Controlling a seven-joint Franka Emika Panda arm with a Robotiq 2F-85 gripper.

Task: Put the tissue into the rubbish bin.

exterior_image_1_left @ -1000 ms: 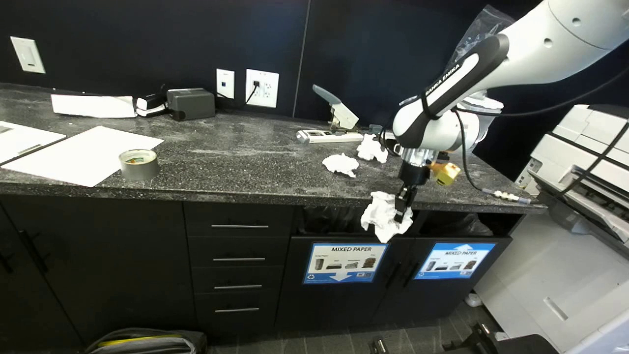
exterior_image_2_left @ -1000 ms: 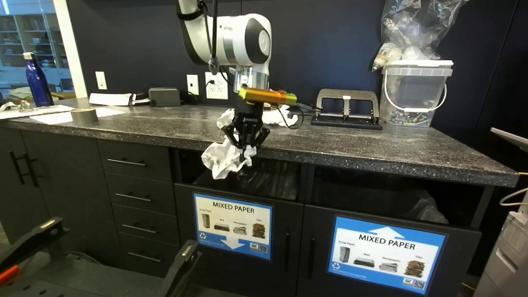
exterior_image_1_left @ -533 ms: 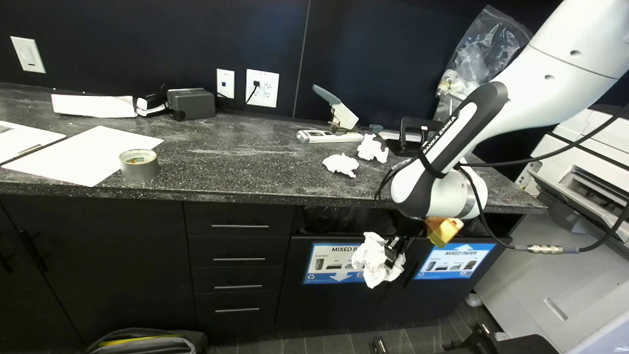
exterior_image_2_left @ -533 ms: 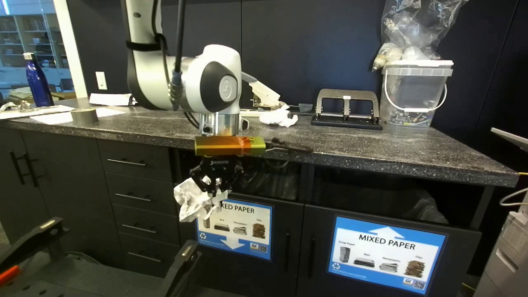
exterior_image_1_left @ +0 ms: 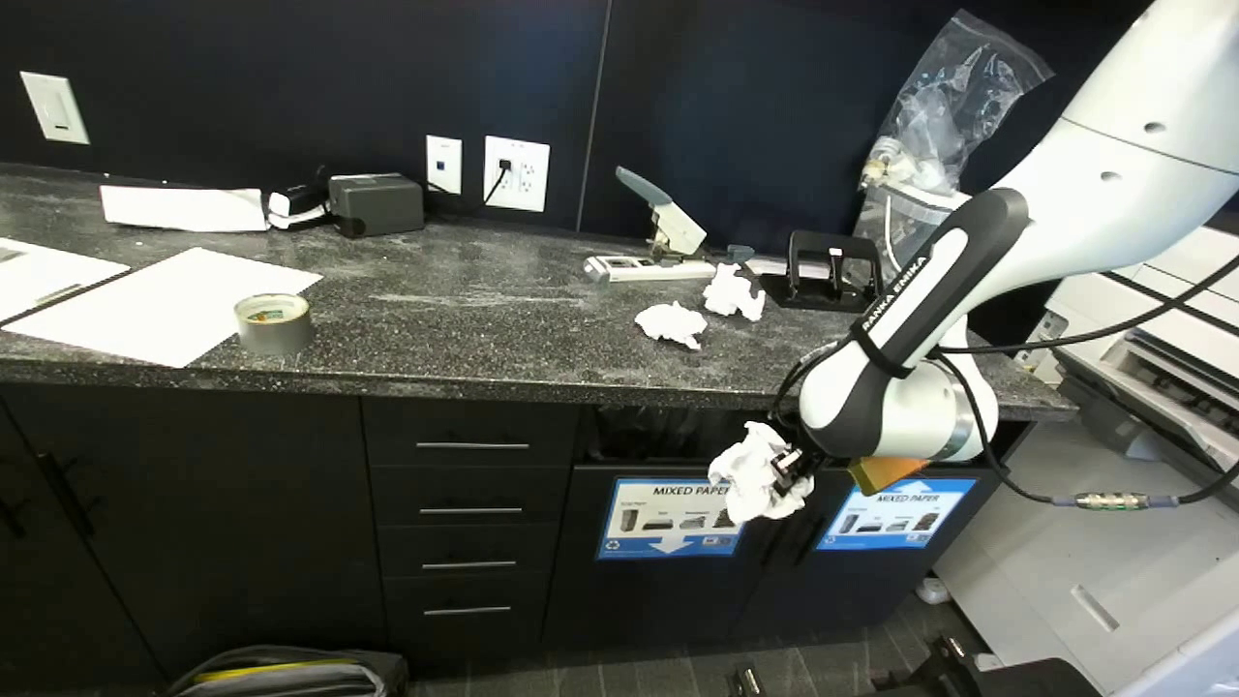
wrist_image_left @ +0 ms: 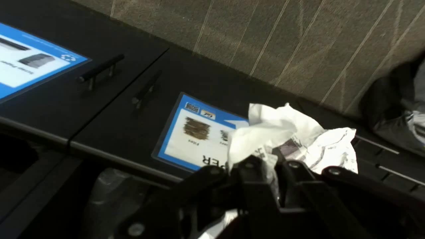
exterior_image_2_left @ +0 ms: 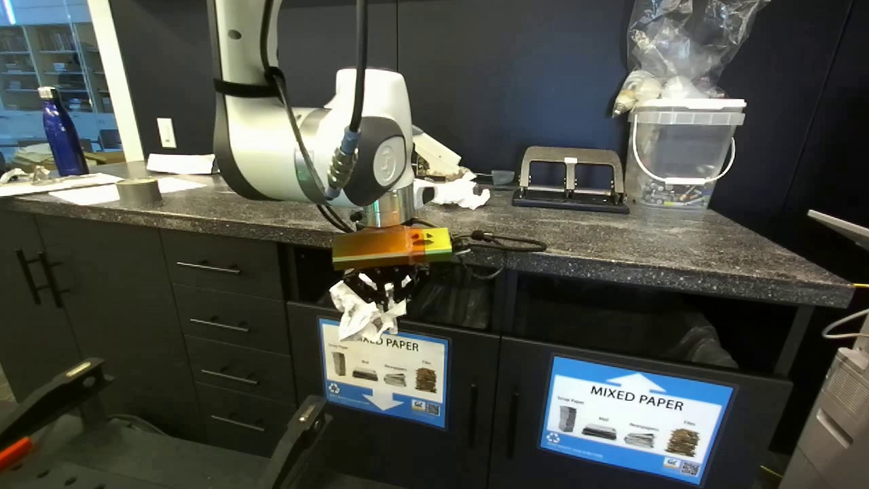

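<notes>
A crumpled white tissue with some print (exterior_image_1_left: 755, 476) hangs in my gripper (exterior_image_1_left: 789, 467); it also shows in an exterior view (exterior_image_2_left: 360, 318) and the wrist view (wrist_image_left: 282, 129). The gripper is shut on it, with tissue pinched between the fingers (wrist_image_left: 270, 166). It is tilted and below counter height, in front of the left cabinet door. The rubbish bin, with a clear liner (exterior_image_2_left: 458, 299), sits in the opening above that door's top edge, beside and behind the gripper; the liner also shows in the wrist view (wrist_image_left: 113, 189). Its inside is mostly dark.
The counter edge (exterior_image_2_left: 577, 265) overhangs the bin openings. A second lined opening (exterior_image_2_left: 699, 339) is to the right. Two crumpled white pieces (exterior_image_1_left: 671, 324) lie on the counter near a stapler (exterior_image_1_left: 658, 266) and a hole punch (exterior_image_2_left: 570, 180). A printer (exterior_image_1_left: 1152, 319) stands at the right.
The gripper, holding the tissue, has dropped from the counter edge to in front of the cabinet. In the last half second it has risen slightly, moved right and tilted.
</notes>
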